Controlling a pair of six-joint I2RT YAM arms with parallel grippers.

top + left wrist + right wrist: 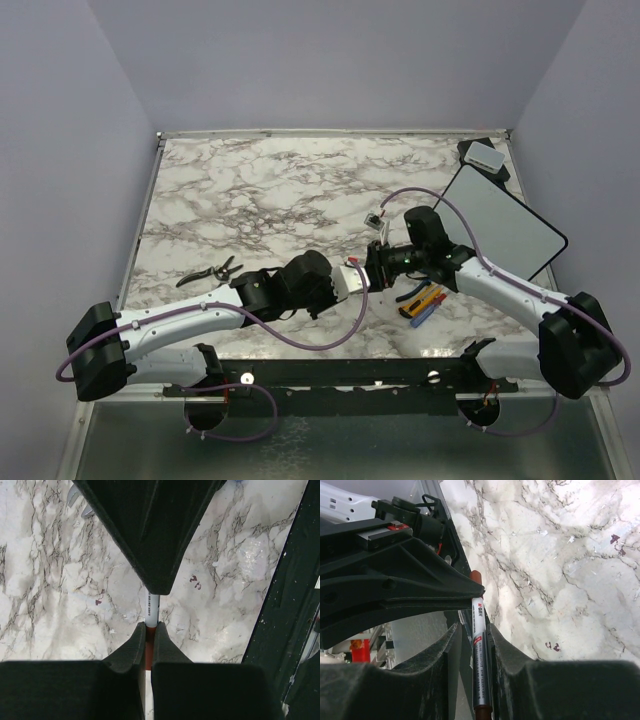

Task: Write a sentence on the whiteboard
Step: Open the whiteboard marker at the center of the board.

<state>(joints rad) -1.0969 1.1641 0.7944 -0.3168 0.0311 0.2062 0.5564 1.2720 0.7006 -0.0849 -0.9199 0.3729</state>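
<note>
Left end effector [149, 627] pinches marker [481, 650] at red end. Right end effector [476, 630] flanks barrel closely; firm pinch we cannot tell. Whiteboard [510, 225] lies at 3 o'clock of desk [250, 190], well apart from both. We advise: seat right grip squarely mid-barrel, pull along marker axis, no sideways twist.
</note>
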